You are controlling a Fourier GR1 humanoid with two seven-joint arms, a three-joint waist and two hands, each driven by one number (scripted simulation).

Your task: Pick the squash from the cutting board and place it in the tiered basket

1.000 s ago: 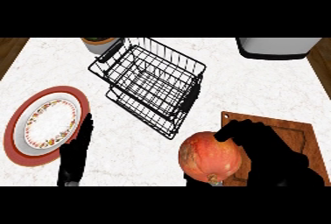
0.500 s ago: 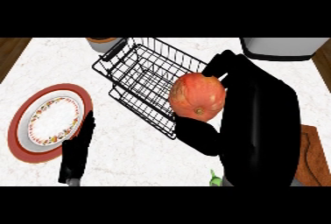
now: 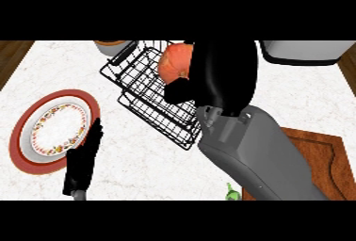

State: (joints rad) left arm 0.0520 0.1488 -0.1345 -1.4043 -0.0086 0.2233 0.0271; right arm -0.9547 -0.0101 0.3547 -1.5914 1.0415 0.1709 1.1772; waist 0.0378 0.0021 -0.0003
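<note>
The round, orange, smooth-skinned squash (image 3: 175, 62) is held over the black wire tiered basket (image 3: 149, 101), gripped by the right hand (image 3: 219, 75) with its fingers (image 3: 177, 89) curled round it. The basket is an open rectangular grid near the far edge of the white marbled counter (image 3: 146, 164). The brown wooden cutting board (image 3: 330, 162) lies at the right edge. The left hand (image 3: 83, 162) rests with straight fingers beside a red-rimmed patterned plate (image 3: 55, 127). Bare counter lies between plate and basket.
</note>
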